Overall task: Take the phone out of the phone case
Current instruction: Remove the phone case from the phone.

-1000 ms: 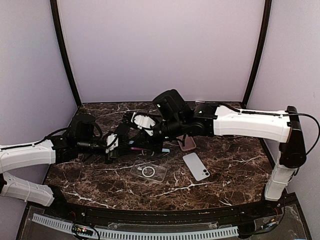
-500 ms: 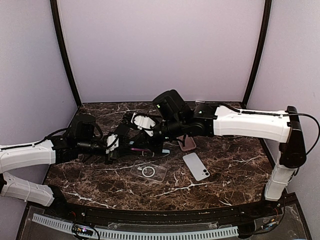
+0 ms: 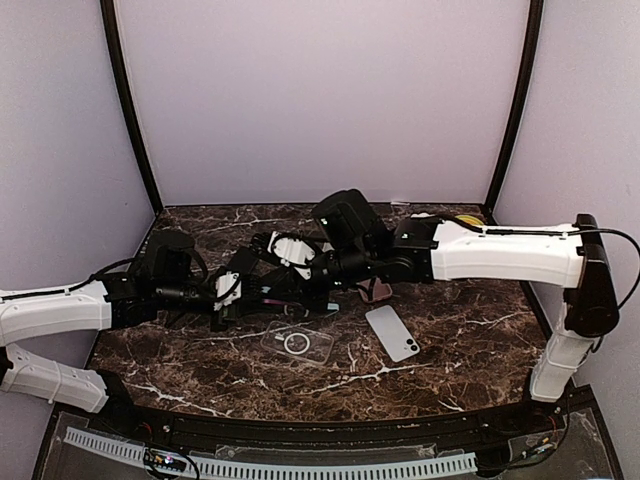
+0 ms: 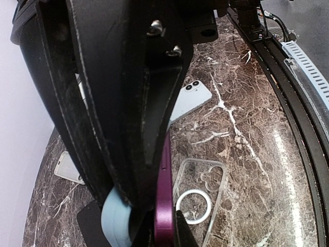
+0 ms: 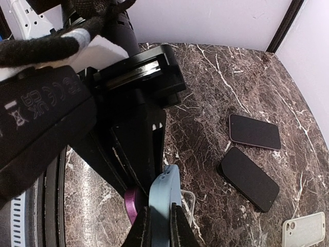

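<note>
In the left wrist view my left gripper (image 4: 163, 232) is shut on the edge of the purple phone (image 4: 163, 200). The light blue phone case (image 4: 116, 222) shows just left of it. In the right wrist view my right gripper (image 5: 159, 226) is shut on that light blue case (image 5: 165, 198), and the purple phone (image 5: 132, 204) sticks out beside it on the left. From above, the left gripper (image 3: 232, 294) and the right gripper (image 3: 304, 290) meet over the middle of the table, and the phone and case between them are mostly hidden.
A clear case with a white ring (image 3: 297, 343) lies on the marble just in front of the grippers. A pale phone (image 3: 392, 332) lies face down to its right. Two dark phones (image 5: 254, 131) (image 5: 249, 177) and a whitish case (image 5: 303, 229) lie farther off.
The right gripper's jaws have closed the last bit onto the light blue case, and the right arm has shifted slightly right and down. The left arm has stayed in place.
</note>
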You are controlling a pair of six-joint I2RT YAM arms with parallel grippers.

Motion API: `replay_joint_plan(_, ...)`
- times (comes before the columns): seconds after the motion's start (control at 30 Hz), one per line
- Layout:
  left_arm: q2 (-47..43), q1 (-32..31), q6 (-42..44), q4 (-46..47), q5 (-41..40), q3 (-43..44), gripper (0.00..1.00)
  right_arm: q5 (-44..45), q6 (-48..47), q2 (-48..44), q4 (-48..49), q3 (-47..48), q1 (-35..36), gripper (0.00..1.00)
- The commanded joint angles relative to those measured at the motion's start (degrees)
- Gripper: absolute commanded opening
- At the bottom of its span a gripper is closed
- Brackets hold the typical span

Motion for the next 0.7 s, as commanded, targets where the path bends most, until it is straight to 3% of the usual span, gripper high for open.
replay_joint_plan(0.0, -2.73, 1.30, -1.41, 7.64, -5.00, 2.88, 0.00, -2.08, 2.12, -1.97, -6.87, -2.83, 1.06, 0.00)
replay_joint_plan(0.67, -4.12, 1.67, -0.88, 7.81, -6.89, 2.78, 0.00, 0.47, 2.14, -4.90, -10.07, -9.04, 1.02, 0.00)
